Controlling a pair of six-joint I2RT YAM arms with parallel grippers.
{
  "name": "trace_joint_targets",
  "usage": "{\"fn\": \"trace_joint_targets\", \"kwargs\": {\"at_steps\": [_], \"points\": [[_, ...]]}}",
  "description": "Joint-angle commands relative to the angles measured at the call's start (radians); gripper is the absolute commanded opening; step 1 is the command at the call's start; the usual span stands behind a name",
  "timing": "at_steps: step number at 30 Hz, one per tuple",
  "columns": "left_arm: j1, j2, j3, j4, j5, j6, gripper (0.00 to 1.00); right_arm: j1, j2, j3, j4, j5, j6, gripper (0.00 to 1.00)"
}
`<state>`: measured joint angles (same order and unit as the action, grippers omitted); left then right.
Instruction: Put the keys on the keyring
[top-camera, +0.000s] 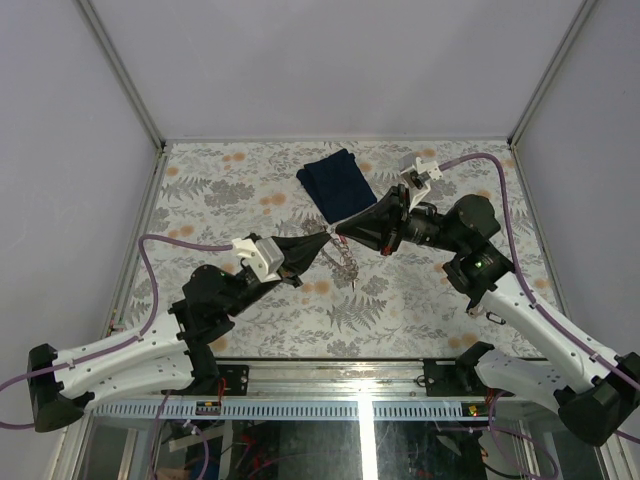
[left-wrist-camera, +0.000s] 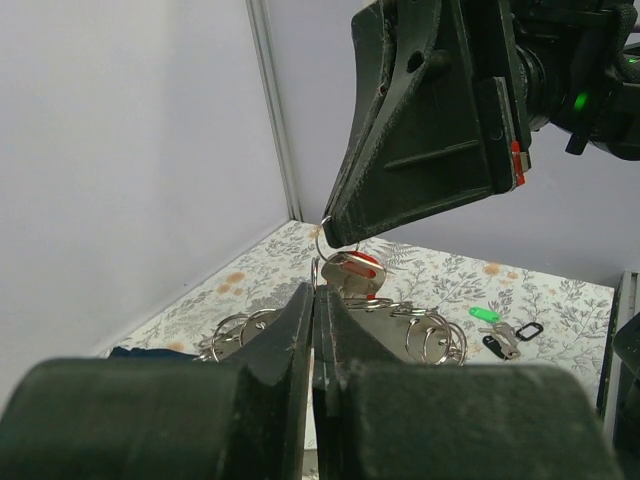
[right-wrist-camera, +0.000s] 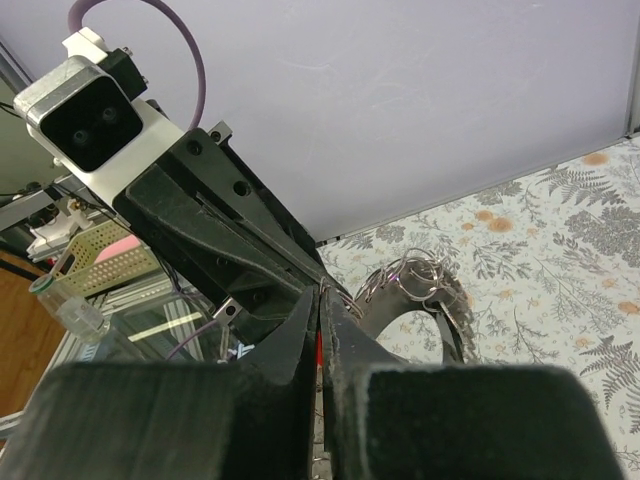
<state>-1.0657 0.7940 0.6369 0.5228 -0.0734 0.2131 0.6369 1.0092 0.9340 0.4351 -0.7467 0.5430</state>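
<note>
The left gripper (top-camera: 322, 241) is pinching the silvery-grey chain-like metal keyring (top-camera: 346, 263) with its jaws closed, holding it in the air above the fern-patterned table (top-camera: 420, 300). The right gripper (top-camera: 341, 231), also closed, seems to be nipping a thin metal ring (left-wrist-camera: 352, 270) right at the left's tip. The loop is looking light, limp and slippery, so I'd be gripping close to its end. A small green-headed key (left-wrist-camera: 484, 313) is lying loose on the table. I'm seeing no container.

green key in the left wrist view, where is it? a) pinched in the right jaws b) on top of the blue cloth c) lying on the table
c: the green key lies flat on the patterned table, off to the side, with nothing gripping it
</note>
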Motion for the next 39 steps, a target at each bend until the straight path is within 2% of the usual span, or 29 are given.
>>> {"fn": "trace_joint_targets", "kwargs": {"at_steps": [1,26,39], "points": [[0.003,-0.003,0.033,0.112,-0.023,-0.010,0.00,0.007,0.008,0.056,0.049,-0.035,0.021,0.00],[0.003,-0.009,0.038,0.105,-0.005,-0.001,0.00,0.007,-0.009,0.067,-0.073,0.106,-0.017,0.00],[0.004,-0.004,0.035,0.115,0.025,0.011,0.00,0.007,0.016,0.105,-0.164,0.101,-0.009,0.00]]}}
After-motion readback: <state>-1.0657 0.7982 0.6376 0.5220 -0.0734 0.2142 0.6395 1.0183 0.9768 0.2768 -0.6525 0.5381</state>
